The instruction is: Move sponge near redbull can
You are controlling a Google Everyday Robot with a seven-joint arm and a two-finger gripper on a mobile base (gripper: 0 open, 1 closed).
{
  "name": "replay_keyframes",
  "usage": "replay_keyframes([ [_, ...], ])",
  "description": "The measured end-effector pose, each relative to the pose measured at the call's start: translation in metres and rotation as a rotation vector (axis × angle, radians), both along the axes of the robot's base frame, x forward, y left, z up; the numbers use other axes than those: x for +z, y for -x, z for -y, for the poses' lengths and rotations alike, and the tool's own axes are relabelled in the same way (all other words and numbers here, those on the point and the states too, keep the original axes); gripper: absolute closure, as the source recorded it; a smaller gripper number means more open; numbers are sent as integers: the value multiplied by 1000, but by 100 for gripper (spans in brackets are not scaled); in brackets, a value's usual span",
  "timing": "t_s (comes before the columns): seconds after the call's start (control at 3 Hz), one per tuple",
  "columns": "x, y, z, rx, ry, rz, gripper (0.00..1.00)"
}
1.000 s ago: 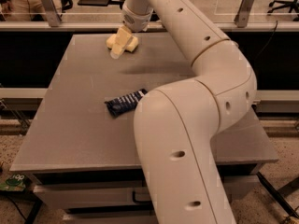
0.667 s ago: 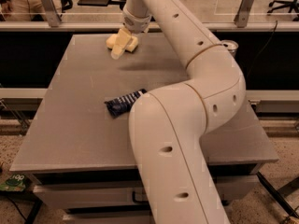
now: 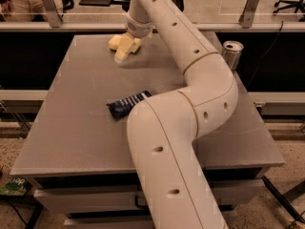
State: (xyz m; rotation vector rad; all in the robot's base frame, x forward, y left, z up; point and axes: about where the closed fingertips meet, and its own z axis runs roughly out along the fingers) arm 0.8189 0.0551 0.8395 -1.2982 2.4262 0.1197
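The pale yellow sponge point(image 3: 114, 42) lies at the far left of the grey table point(image 3: 71, 128). My gripper point(image 3: 126, 48) hangs from the long white arm and is down right at the sponge, touching or overlapping its right side. The redbull can point(image 3: 232, 53), silver with a pull-tab top, stands upright at the table's far right edge, partly hidden behind my arm. The sponge and the can are far apart, with the arm between them.
A flat dark blue snack wrapper point(image 3: 125, 104) lies near the middle of the table, partly under my arm's elbow. The bulky white arm point(image 3: 200, 94) covers the centre and right of the table. A railing with posts runs behind the far edge.
The arm's elbow has swung to the left and the can now shows beside it. The gripper has come down to the sponge, which stays in the same far-left spot.
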Motion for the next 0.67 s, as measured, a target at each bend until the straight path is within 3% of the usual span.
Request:
replay_keyframes([
  [0.67, -4, 1, -12, 18, -48, -21, 49],
])
